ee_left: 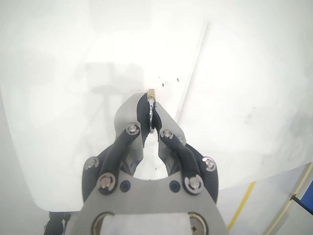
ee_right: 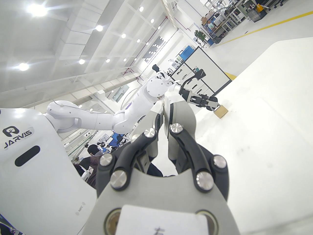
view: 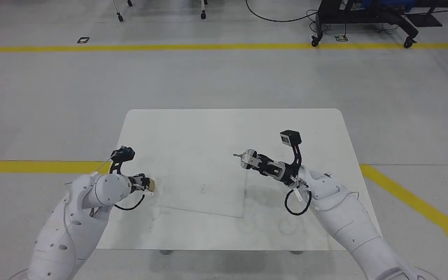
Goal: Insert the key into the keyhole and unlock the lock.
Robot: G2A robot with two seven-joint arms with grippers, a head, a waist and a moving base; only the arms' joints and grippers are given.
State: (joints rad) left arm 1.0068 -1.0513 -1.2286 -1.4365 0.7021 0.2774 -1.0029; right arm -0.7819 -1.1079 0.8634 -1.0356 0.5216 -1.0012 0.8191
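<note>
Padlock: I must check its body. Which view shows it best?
The right wrist view: the padlock shows its brass body clearly, held by the left gripper. The left wrist view shows its shackle and a brass edge; the top view, a small brass spot.

We made out a white sticker (ee_right: 160, 220) at the base of the right gripper (ee_right: 163, 105), printed with a dark character. The picture's edge cut the character off, so we could not read it.
</note>
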